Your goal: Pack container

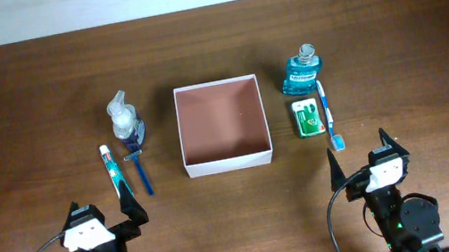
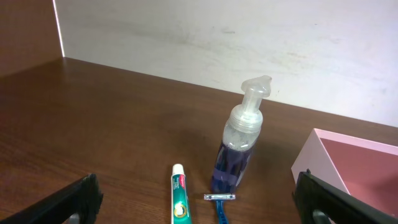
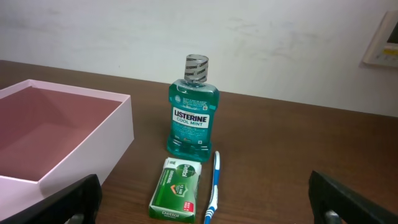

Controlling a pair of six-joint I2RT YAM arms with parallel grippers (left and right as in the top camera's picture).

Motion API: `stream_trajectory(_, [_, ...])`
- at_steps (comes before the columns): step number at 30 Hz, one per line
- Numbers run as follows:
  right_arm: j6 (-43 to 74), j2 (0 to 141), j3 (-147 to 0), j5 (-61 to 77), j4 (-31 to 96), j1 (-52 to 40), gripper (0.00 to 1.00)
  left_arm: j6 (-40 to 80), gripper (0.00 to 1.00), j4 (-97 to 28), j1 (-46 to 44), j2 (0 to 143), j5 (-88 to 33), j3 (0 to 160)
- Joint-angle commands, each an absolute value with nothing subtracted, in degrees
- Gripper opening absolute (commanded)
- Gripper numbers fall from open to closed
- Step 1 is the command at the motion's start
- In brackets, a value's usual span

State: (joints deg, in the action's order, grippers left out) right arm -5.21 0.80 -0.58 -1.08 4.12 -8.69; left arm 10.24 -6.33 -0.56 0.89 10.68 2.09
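Note:
The container (image 1: 228,161), a square white box with a reddish-brown inside, sits empty at the table's middle; it also shows in the left wrist view (image 2: 323,149) and the right wrist view (image 3: 93,134). Left of it stand a clear pump bottle (image 1: 123,117), a blue razor (image 1: 138,167) and a toothpaste tube (image 1: 114,172). Right of it are a teal mouthwash bottle (image 1: 304,73), a green soap box (image 1: 306,118) and a blue toothbrush (image 1: 330,116). My left gripper (image 1: 131,206) is open and empty, near the front edge in front of the toothpaste. My right gripper (image 1: 363,154) is open and empty, in front of the toothbrush.
The dark wooden table (image 1: 24,112) runs to a white wall at the back. Both arm bases sit at the front edge.

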Motion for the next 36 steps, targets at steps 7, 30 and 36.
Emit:
stream_trajectory(7, [-5.7, 0.2, -0.3, -2.6, 4.5, -9.0, 0.98, 9.3, 0.99, -6.0, -0.2, 0.3, 9.8, 1.6])
stream_trajectory(30, [6.2, 8.8, -20.3, 16.9, 7.0, -9.0, 0.98, 9.3, 0.99, -6.0, -0.2, 0.3, 9.8, 1.6])
stream_trajectory(36, [4.7, 34.0, -45.2, 11.7, 22.4, -9.0, 0.98, 9.3, 0.99, -6.0, -0.2, 0.3, 9.9, 1.6])
